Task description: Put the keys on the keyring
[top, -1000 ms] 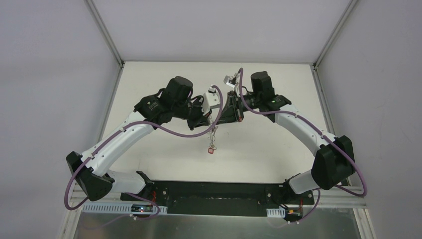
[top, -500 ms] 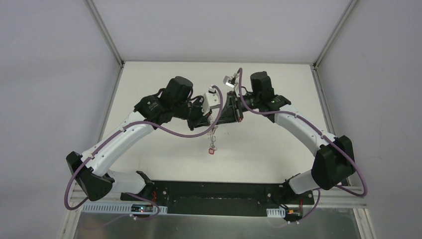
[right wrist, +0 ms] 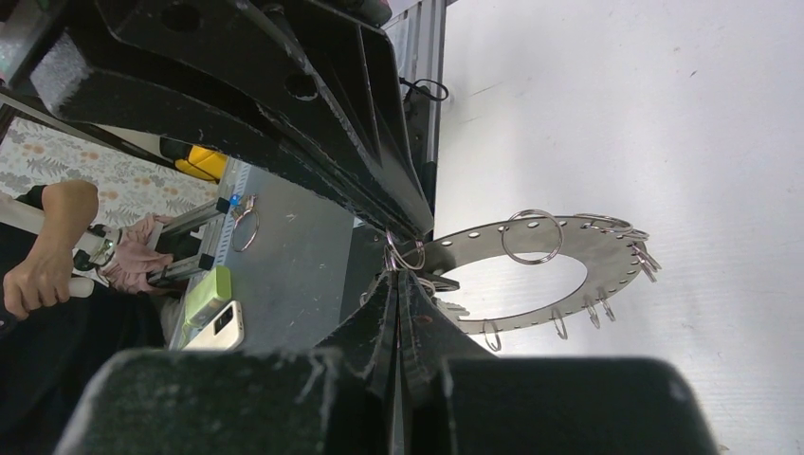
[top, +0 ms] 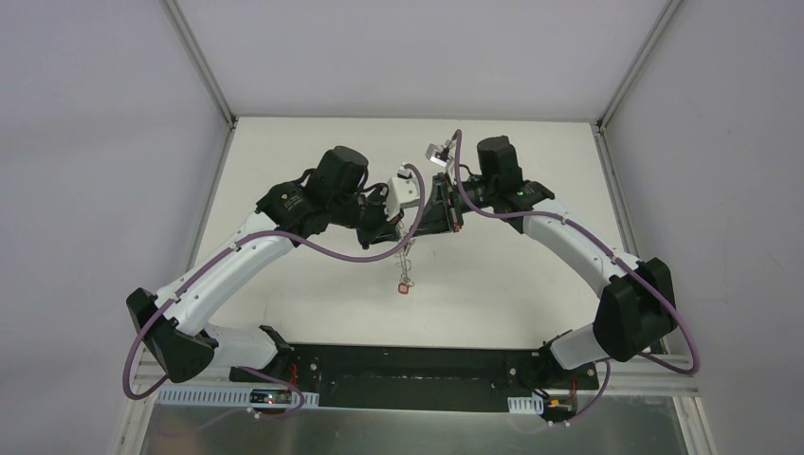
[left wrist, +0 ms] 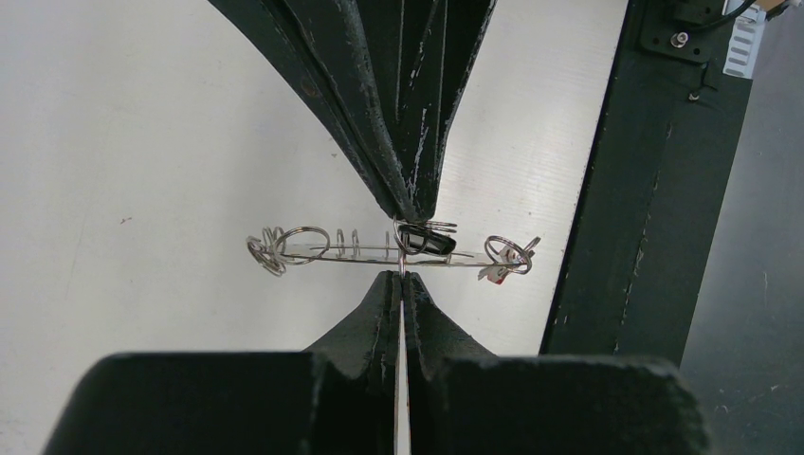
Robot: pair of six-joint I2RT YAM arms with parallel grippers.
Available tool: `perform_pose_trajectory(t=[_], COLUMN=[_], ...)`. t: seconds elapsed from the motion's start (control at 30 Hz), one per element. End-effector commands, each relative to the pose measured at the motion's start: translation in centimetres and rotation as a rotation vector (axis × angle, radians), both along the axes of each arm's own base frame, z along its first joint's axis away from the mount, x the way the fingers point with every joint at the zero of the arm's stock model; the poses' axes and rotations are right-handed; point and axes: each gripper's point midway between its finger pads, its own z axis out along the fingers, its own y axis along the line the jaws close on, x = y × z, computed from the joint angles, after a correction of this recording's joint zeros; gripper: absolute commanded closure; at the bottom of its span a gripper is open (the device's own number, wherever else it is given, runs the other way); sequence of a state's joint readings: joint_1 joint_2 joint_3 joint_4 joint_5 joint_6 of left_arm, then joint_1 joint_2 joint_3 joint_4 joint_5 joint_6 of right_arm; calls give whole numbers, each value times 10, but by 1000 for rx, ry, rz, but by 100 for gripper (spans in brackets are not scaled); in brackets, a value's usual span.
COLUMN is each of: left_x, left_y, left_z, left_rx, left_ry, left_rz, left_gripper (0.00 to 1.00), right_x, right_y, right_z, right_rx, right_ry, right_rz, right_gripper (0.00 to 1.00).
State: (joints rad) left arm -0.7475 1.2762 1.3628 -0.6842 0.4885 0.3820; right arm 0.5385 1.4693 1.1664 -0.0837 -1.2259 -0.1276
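The keyring point(right wrist: 569, 239), a wide flat grey ring rimmed with wire loops, is held above the table between both grippers. In the top view it hangs edge-on point(top: 407, 258) with the red-headed key point(top: 405, 285) at its lowest point. In the left wrist view it is edge-on point(left wrist: 370, 253), with the black-headed key point(left wrist: 424, 240) on it and the red-headed key point(left wrist: 493, 275) at its right end. My left gripper point(left wrist: 400, 275) is shut on a wire loop at its rim. My right gripper point(right wrist: 396, 275) is shut on a wire loop point(right wrist: 406, 256) at the same spot of the rim.
The black base rail point(left wrist: 654, 190) lies along the table's near edge point(top: 408, 365). Beyond the table, the right wrist view shows a person's arm point(right wrist: 52, 256), a phone point(right wrist: 220, 327) and a green object point(right wrist: 207, 289). White walls and metal posts point(top: 199, 62) enclose the table.
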Motion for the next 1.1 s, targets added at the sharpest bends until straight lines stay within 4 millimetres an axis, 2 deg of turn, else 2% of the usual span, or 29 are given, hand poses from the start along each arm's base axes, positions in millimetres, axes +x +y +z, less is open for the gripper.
perform_pose_trajectory(t=[0.0, 0.53, 0.9, 1.07], left_x=[-2, -3, 0, 1], left_y=[-8, -6, -6, -8], left_z=[11, 15, 16, 16], left_rx=[-45, -51, -53, -59], left_ry=[-32, -42, -43, -27], left_rz=[-29, -27, -4, 4], left_gripper=[100, 100, 100, 100], right_x=[4, 9, 7, 10], right_y=[-2, -4, -7, -6], right_z=[4, -5, 2, -2], right_rx=[18, 1, 16, 9], right_ry=[-47, -51, -54, -56], right_rz=[-4, -18, -17, -33], right_gripper=[100, 100, 100, 100])
